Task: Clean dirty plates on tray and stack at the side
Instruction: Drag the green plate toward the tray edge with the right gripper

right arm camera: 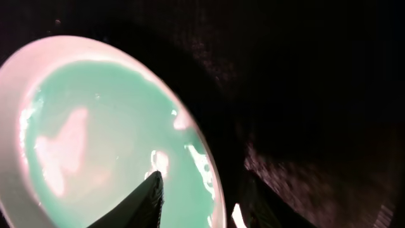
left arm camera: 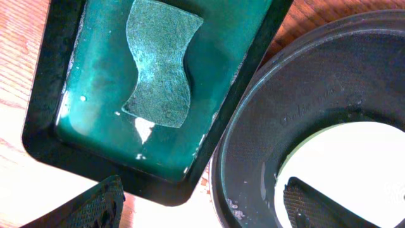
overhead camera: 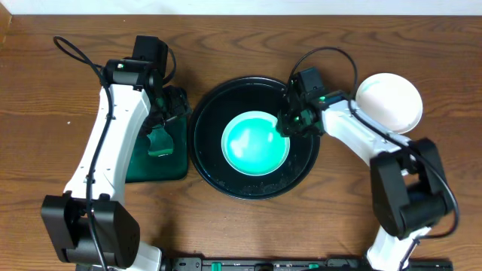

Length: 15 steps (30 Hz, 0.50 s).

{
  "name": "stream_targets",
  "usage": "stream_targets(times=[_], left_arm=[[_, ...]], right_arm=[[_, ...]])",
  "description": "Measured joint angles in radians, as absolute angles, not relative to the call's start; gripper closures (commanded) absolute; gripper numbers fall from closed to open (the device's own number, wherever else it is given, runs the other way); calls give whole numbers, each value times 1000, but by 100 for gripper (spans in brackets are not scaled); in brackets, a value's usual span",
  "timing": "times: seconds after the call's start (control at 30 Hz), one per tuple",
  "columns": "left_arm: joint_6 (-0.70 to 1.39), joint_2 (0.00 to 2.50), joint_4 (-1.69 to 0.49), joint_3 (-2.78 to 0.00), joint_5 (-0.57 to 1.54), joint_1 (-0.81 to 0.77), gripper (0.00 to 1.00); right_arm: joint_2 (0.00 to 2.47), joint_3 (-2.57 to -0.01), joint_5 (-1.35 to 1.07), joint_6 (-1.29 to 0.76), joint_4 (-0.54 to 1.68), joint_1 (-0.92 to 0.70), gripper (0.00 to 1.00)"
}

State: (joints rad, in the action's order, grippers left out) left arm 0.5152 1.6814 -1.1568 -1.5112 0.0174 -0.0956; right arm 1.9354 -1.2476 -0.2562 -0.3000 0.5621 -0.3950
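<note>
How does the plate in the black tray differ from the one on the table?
The green-smeared plate lies in the tray; the white plate lies on the table. The right gripper is at the smeared plate's rim; no gripper is at the white plate. Both are round.

You're looking down on wooden table [overhead camera: 30, 113], brown, grain running side to side, darker streaks crossing whole top. Along far edge, pale strip [overhead camera: 226, 6] is showing; you can't tell whether it's wall or floor. Even light is falling from above, leaving only soft, faint shadows on wood. In left wrist view, same wood is glaring washed-out orange-pink at left side, grain fading in brightness. In right wrist view, surroundings are sitting too dark to tell.
</note>
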Motion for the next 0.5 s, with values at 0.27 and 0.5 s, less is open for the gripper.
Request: stream_targets(times=[0.27, 0.5], left_arm=[[515, 1681, -1161, -1511, 20, -96, 18], [515, 1681, -1175, -1511, 20, -96, 18]], right_arm=[[1983, -1248, -292, -326, 492, -395, 76], [2007, -1251, -290, -331, 482, -383, 99]])
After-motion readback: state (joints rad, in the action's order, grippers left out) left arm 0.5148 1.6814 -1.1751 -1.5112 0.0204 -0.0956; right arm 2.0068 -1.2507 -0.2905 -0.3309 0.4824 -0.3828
